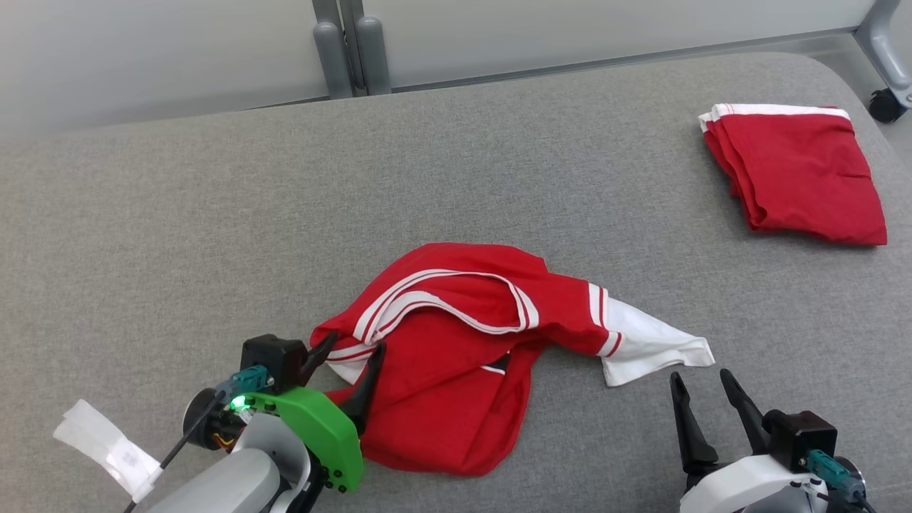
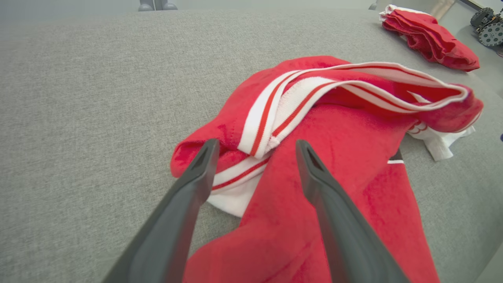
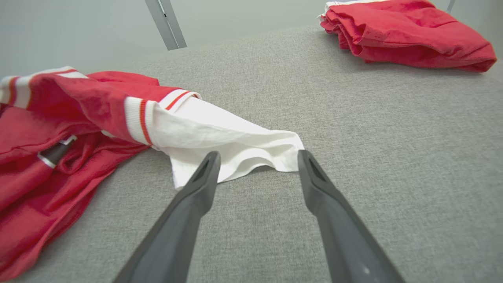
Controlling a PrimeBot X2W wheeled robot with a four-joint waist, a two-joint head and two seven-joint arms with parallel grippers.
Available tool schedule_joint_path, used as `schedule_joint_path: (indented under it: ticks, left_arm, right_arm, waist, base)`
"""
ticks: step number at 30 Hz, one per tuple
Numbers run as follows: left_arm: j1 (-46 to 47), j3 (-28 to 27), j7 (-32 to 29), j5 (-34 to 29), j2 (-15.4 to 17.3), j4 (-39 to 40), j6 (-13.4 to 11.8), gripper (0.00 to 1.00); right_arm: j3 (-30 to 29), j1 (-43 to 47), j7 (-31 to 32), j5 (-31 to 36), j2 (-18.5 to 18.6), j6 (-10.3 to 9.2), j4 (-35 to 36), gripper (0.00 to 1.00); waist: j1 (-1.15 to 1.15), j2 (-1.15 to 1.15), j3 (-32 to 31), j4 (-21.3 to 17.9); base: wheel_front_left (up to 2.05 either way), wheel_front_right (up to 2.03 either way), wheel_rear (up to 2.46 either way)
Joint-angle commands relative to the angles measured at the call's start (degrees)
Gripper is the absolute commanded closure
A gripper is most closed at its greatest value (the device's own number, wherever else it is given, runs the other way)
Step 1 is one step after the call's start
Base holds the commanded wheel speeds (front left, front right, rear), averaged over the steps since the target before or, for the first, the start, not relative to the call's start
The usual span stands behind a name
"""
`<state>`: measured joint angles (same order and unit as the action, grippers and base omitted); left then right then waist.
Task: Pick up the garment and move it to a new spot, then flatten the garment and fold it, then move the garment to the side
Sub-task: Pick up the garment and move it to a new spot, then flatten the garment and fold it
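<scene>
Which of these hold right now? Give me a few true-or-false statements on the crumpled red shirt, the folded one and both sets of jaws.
1. The crumpled red garment with white striped trim lies smoothed flat on the grey fabric surface. False: it is bunched and creased.
2. The left gripper has its jaws open at that garment's left edge. True.
3. The right gripper has its jaws clamped on the white sleeve end. False: they stand open, pointing at it, gripping nothing.
4. A folded red garment lies at the surface's far right. True.
5. The two garments touch. False: bare grey surface separates them.
</scene>
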<state>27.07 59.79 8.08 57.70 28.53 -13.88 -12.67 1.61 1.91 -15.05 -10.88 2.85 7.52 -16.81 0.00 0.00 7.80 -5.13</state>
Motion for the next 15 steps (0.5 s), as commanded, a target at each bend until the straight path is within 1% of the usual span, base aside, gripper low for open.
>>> schedule_joint_path:
  ticks: [1,4,6,10,11,12,13,14,15]
  left_arm:
    - [0.9,0.1,0.2,-0.4,-0.5,-0.7,0.4,0.0]
    - [1.9,0.4,0.5,-0.7,-1.7,-2.4,0.9,0.0]
    - [2.4,0.6,0.5,-1.2,-1.9,-3.5,1.1,0.0]
    - [3.2,0.4,0.3,-0.9,-2.6,-6.0,0.7,0.0]
    - [3.4,0.4,0.2,-0.8,-2.7,-6.4,0.8,0.05]
    - [3.4,0.4,0.1,-0.7,-2.8,-6.7,0.9,0.46]
    - [3.5,0.4,0.0,-0.6,-2.9,-7.1,1.1,0.76]
    - [3.5,0.3,0.0,-0.5,-2.9,-7.3,1.3,1.0]
    - [3.6,0.4,0.1,-0.5,-2.9,-7.5,1.6,1.0]
  right_arm:
    - [0.1,-0.6,-0.2,0.2,0.1,-0.06,0.2,0.0]
    - [0.0,-0.6,-0.2,0.2,0.1,-0.06,0.2,0.0]
    - [0.1,-0.7,-0.2,0.2,0.1,-0.06,0.2,0.0]
    - [0.4,-1.0,-0.2,-0.1,0.1,-0.06,0.1,0.0]
    - [0.4,-1.1,-0.2,-0.3,0.1,-0.06,0.1,0.0]
    - [0.4,-1.1,-0.2,-0.3,0.1,-0.06,0.1,0.0]
    - [0.4,-1.1,-0.2,-0.4,0.1,-0.06,0.1,0.0]
    - [0.3,-1.1,-0.2,-0.4,0.1,-0.06,0.1,0.0]
    - [0.3,-1.0,-0.2,-0.5,0.1,-0.06,0.1,0.0]
  waist:
    - [0.0,0.0,0.4,0.0]
    - [0.0,0.0,0.8,-0.1]
    - [0.0,0.0,1.0,-0.3]
    - [0.0,0.0,1.4,-0.8]
    - [0.0,0.0,1.4,-1.0]
    - [0.0,0.0,1.5,-1.1]
    - [0.0,0.0,1.5,-1.2]
    - [0.0,0.0,1.5,-1.2]
    - [0.0,0.0,1.5,-1.3]
  base:
    - [0.0,0.0,0.0]
    - [0.0,0.0,0.0]
    - [0.0,0.0,0.0]
    - [0.0,0.0,0.0]
    - [0.0,0.0,0.0]
    - [0.0,0.0,0.0]
    - [0.0,0.0,0.0]
    - [0.0,0.0,0.0]
    - [0.0,0.0,0.0]
